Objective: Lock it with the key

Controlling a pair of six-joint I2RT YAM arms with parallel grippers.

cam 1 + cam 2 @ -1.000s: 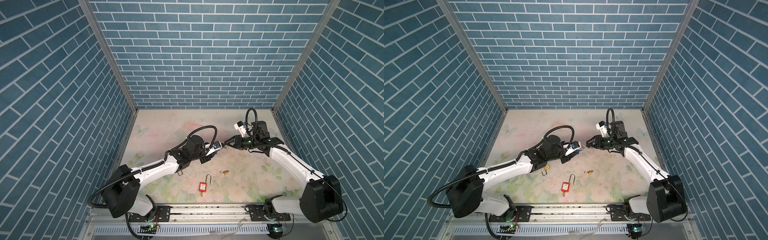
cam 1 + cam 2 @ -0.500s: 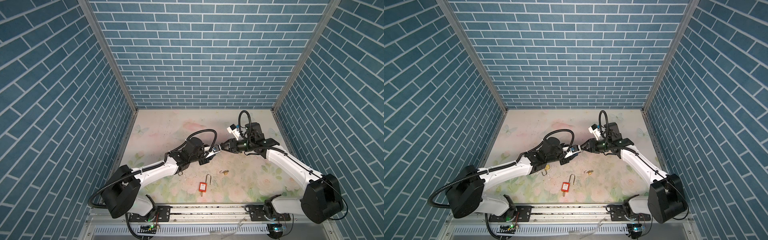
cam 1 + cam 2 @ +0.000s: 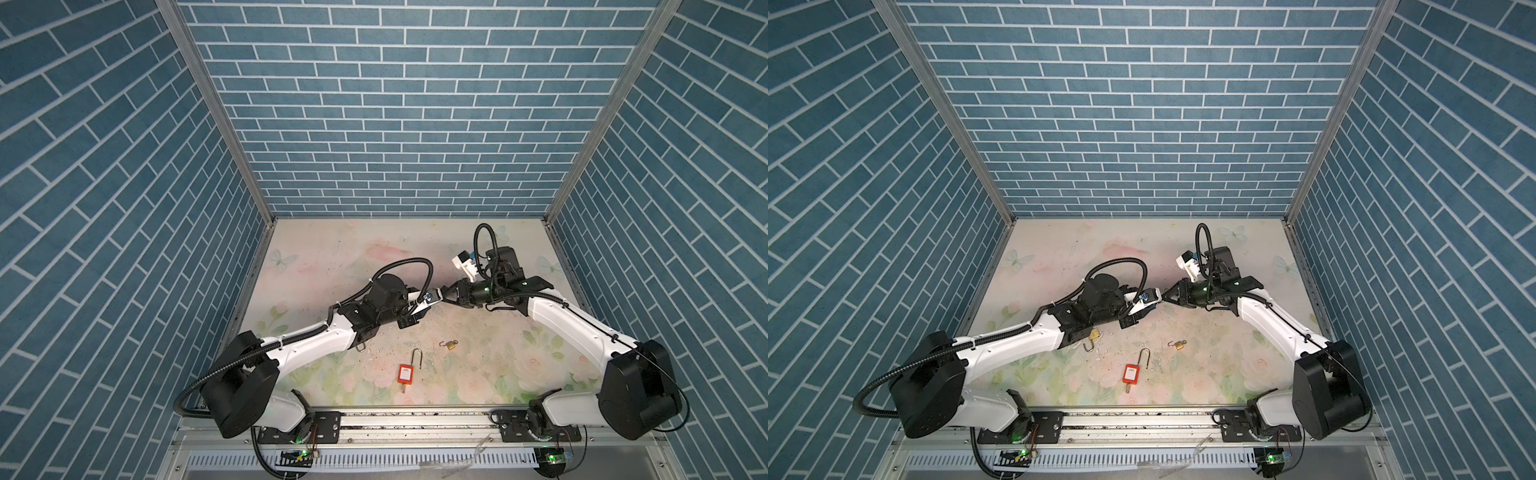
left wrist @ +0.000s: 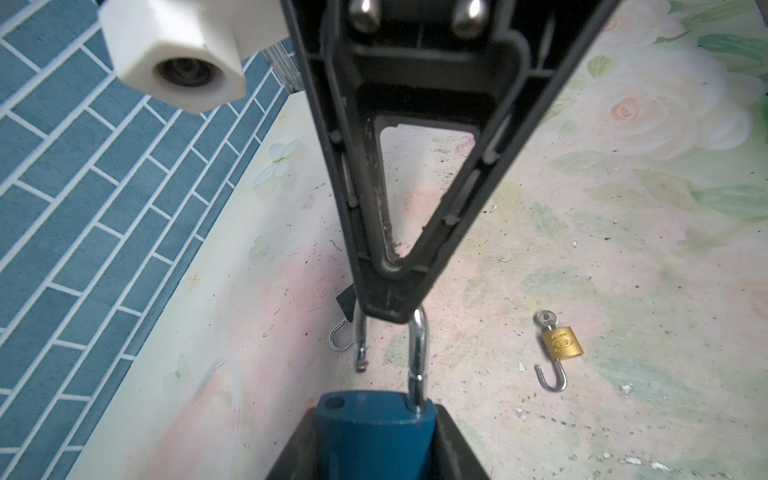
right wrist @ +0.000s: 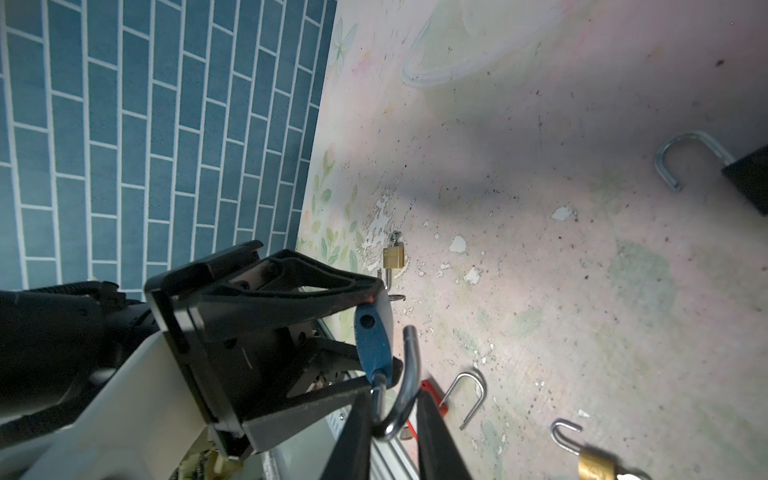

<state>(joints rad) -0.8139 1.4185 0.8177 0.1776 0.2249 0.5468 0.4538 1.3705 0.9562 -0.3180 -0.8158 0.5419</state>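
My left gripper (image 4: 376,417) is shut on the body of a blue padlock (image 4: 374,432), held above the floral mat in mid-workspace (image 3: 431,296). Its silver shackle (image 4: 417,353) stands open, the free leg out of its hole. My right gripper (image 5: 392,409) meets it tip to tip in both top views (image 3: 1169,296), with its fingers closing around the bend of the shackle (image 5: 409,374). No key shows in the blue padlock; its underside is hidden inside my left gripper.
On the mat lie a red padlock (image 3: 406,373) with an open shackle and a key below it, a small brass padlock (image 4: 561,344) with a key in it, a second brass padlock (image 3: 1094,334) under the left arm, and a black padlock (image 5: 748,178).
My right gripper has moved left to the left gripper's tip and is closing around the blue padlock's shackle. The left gripper has kept hold of the padlock body.
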